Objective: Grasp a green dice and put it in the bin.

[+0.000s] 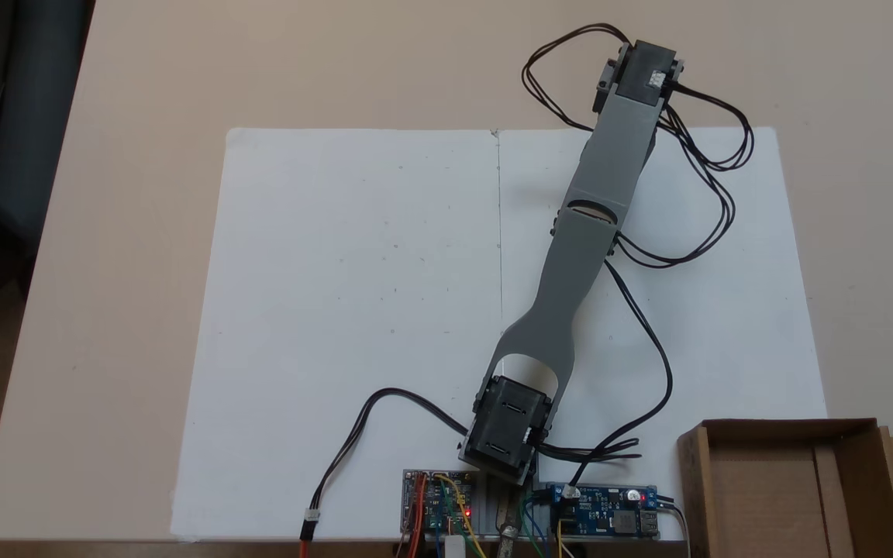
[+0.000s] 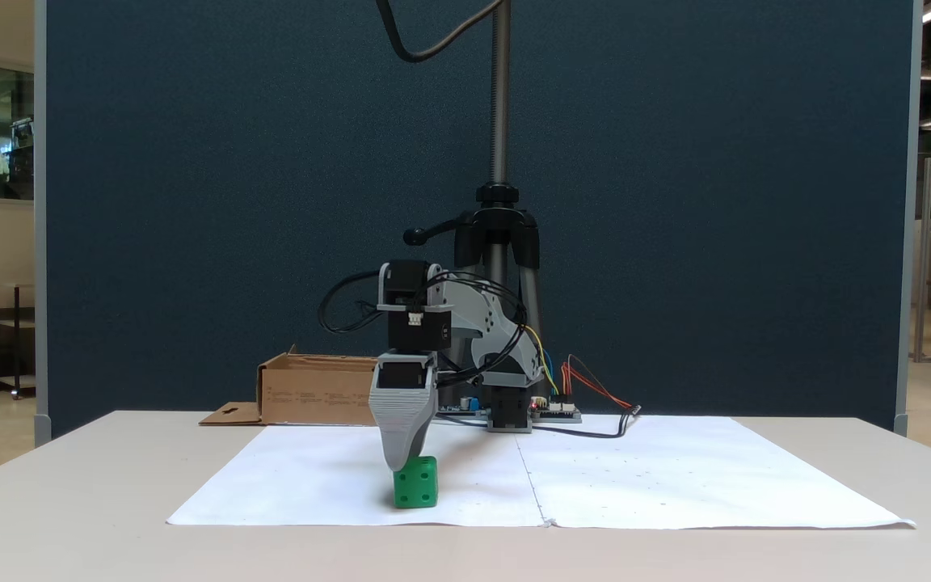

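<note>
The arm stretches right out across the white paper sheet [image 1: 353,310], reaching from its base at the six o'clock edge of the table [image 1: 105,232] up toward one o'clock in the fixed view from above, black cables [image 1: 714,186] looping off its far end. Down at table level, the other fixed view has the gripper [image 2: 405,465] pointing straight down, its grey tip low over the paper. The green dice [image 2: 416,482] sits on the white sheet near the front edge, at about seven o'clock from the middle of that frame, and the gripper's tip meets its upper left corner. One face of the dice shows dark pips.

Are the fingers spread or closed? Cannot tell: the jaws line up one behind the other from the front, and from above the arm's own body covers them. Whether the dice is pinched or merely touched stays unclear too.

The bin [image 1: 795,488] waits at the five o'clock corner in the view from above, brown cardboard, open top, its flap with the cut-out slot lying out flat to the right. From the front it shows behind the arm, at about nine o'clock of the base, well apart from the dice. Circuit boards [image 1: 609,511] with lit red lights flank the base.
</note>
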Motion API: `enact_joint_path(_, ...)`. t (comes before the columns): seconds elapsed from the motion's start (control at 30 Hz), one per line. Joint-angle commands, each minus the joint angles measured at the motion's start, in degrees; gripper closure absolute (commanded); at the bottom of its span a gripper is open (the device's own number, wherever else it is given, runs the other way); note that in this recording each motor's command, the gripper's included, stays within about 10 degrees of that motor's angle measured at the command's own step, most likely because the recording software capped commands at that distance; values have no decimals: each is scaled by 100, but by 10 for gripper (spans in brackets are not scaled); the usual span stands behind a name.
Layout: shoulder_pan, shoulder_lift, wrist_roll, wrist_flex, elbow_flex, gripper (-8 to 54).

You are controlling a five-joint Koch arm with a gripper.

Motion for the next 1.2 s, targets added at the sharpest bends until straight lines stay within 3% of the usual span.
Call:
enact_joint_path(0.0, 62, 264, -536, -149, -246, 13)
enact_joint_path(0.4, 70, 255, -1037, -220, -272, 13)
enact_joint_path(1.17, -149, 123, -756, -272, -272, 16)
